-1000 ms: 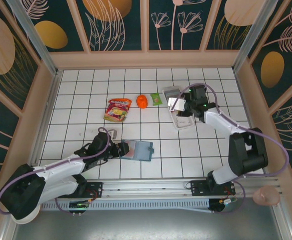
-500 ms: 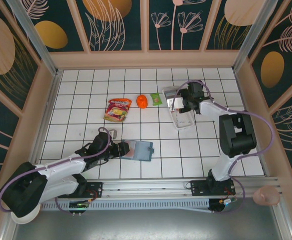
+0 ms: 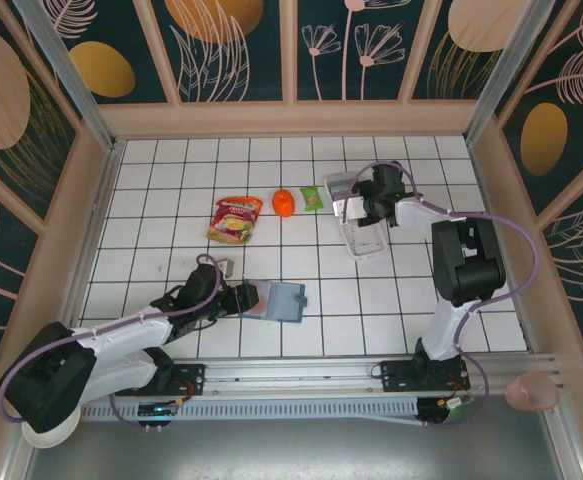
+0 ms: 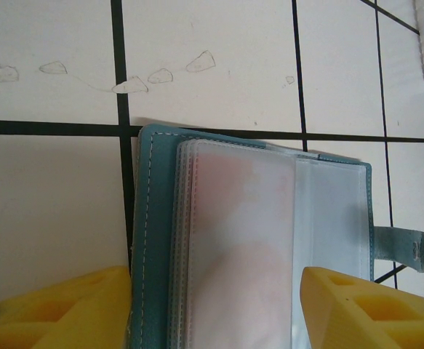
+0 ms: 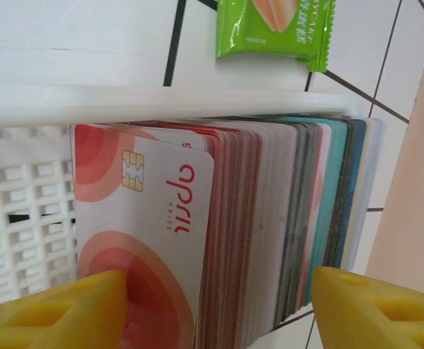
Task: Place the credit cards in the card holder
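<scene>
Cards in the tray, holder open and waiting: the job looks barely begun.

The credit cards (image 5: 219, 218) stand in a thick stack on their edges at one end of the white tray (image 5: 22, 203), the front one pale with red-pink marks. My right gripper (image 5: 219, 280) has its jaws apart, one on each side of the stack. I can't see them pinching a card yet. Just past the tray lies a green snack packet (image 5: 273, 25). Well away, near my left arm, the card holder (image 4: 255, 240) lies open on the tiles, clear pockets up. My left gripper (image 4: 215, 283) sits over it with jaws spread wide, not clamped shut. One pocket looks a bit pink; I can't tell if a card is in it. I think almost all the cards are left to move.
</scene>
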`<action>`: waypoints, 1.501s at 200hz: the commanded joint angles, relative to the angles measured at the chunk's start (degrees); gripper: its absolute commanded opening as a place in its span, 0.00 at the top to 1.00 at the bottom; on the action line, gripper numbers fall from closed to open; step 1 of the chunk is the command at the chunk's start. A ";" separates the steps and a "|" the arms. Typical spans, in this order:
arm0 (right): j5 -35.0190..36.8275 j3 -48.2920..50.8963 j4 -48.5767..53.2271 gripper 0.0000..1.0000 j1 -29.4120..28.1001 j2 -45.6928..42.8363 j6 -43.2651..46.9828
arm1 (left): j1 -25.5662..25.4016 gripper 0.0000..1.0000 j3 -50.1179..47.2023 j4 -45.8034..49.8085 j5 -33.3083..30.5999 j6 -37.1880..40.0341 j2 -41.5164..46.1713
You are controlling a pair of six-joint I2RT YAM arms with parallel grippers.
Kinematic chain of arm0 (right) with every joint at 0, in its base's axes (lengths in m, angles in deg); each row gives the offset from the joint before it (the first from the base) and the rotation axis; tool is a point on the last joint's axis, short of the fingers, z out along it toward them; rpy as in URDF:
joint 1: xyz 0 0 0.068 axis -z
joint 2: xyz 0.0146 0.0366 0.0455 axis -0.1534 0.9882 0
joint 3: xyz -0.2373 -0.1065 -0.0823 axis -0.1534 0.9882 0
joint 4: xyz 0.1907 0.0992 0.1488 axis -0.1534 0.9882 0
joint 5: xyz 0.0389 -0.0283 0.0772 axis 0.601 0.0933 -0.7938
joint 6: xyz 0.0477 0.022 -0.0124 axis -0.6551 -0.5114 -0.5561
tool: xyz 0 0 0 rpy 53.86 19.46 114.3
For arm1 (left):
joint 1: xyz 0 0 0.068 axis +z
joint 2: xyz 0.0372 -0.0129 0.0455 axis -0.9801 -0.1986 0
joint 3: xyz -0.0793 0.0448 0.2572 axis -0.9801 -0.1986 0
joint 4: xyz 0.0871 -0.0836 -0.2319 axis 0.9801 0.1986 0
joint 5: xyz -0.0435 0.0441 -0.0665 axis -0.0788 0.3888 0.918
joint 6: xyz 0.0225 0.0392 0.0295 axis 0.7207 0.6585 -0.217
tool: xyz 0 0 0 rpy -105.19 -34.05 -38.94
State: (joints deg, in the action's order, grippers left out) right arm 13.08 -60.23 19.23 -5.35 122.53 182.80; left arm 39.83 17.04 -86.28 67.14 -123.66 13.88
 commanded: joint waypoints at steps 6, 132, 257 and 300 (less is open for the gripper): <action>0.26 -3.73 0.17 0.36 0.64 -0.41 1.79 | -0.45 0.37 -0.56 -1.52 1.10 -1.02 -1.44; 0.96 -4.72 2.68 0.63 0.62 0.12 1.99 | -0.56 0.38 -1.26 -1.52 0.94 -1.15 -0.56; 1.40 -3.85 4.32 0.86 0.50 -1.51 0.85 | -0.55 0.38 -1.43 -2.39 1.21 -1.20 -1.09; 0.79 -2.58 6.90 0.86 -0.06 -3.07 -0.90 | -0.56 0.38 -1.61 -2.84 1.43 -1.02 -1.00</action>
State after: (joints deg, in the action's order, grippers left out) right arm 13.78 -63.02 24.36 -5.15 122.20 183.52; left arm 39.85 16.66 -87.50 67.07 -124.07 13.55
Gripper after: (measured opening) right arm 0.140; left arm 0.619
